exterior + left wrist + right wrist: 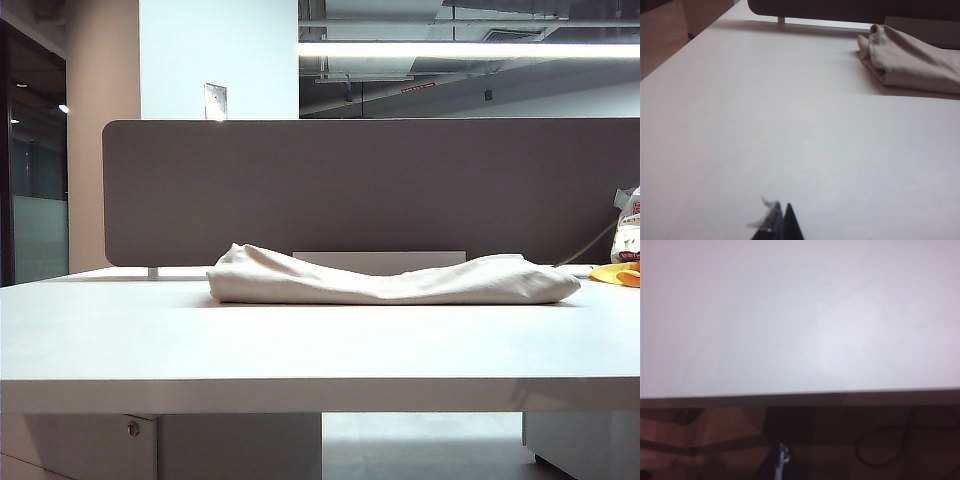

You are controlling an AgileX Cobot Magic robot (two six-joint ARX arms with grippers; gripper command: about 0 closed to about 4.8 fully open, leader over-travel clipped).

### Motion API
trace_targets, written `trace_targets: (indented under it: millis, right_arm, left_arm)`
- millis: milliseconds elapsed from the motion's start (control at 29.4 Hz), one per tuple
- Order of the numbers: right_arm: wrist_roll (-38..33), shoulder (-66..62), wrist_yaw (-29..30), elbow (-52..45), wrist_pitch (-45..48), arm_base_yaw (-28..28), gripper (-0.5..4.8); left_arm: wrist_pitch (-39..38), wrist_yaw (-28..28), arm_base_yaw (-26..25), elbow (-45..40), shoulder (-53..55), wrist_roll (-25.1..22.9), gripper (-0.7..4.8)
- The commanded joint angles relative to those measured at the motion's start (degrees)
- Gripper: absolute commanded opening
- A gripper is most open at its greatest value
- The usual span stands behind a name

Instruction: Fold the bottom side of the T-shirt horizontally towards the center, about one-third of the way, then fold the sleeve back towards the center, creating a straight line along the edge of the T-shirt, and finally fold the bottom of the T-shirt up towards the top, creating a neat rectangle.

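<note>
While its dark fingertips meet with nothing between them, the left gripper [781, 220] hangs over bare white worktop [790, 125] near the front edge. Only its wrist view shows the folded beige-cream knit T-shirt [912, 60] from above, lying toward the back edge before the grey fabric divider panel [370, 190]. Also pinched empty, the right gripper [782, 460] sits off the worktop's edge over brown floor [715, 440].

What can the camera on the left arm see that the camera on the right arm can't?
Only the left wrist view shows the folded T-shirt, the grey divider and the shut left gripper above the desk. Only the right wrist view shows the desk's front edge, the floor with a cable, and the shut right gripper. Both show the white desk.
</note>
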State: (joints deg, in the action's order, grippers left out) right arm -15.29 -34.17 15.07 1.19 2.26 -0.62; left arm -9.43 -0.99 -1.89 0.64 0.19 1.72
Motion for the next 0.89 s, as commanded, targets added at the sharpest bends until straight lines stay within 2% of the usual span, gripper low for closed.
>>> trace_targets:
  millis: [34,307,477,613,749,886]
  right_arm:
    - [-0.1,0.1,0.0,0.3,1.0,0.0,-0.05]
    - [1.6,0.7,-0.7,0.2,1.2,0.0,-0.05]
    - [7.5,7.0,-8.2,0.2,4.5,-0.1,-0.05]
    - [9.6,13.2,-17.0,-0.1,5.3,-1.7,-0.05]
    - [11.5,17.3,-23.3,-0.9,4.8,-4.0,-0.05]
    - [13.4,21.0,-23.9,-0.9,3.4,-5.1,-0.05]
  left_arm:
    - [0.1,-0.3,0.0,-0.2,0.0,-0.2,-0.05]
    - [0.1,-0.3,0.0,-0.2,0.0,-0.2,-0.05]
    - [0.1,-0.3,0.0,-0.2,0.0,-0.2,-0.05]
    - [0.1,-0.3,0.0,-0.2,0.0,-0.2,-0.05]
    - [0.1,-0.3,0.0,-0.2,0.0,-0.2,-0.05]
    - [0.1,-0.3,0.0,-0.2,0.0,-0.2,-0.05]
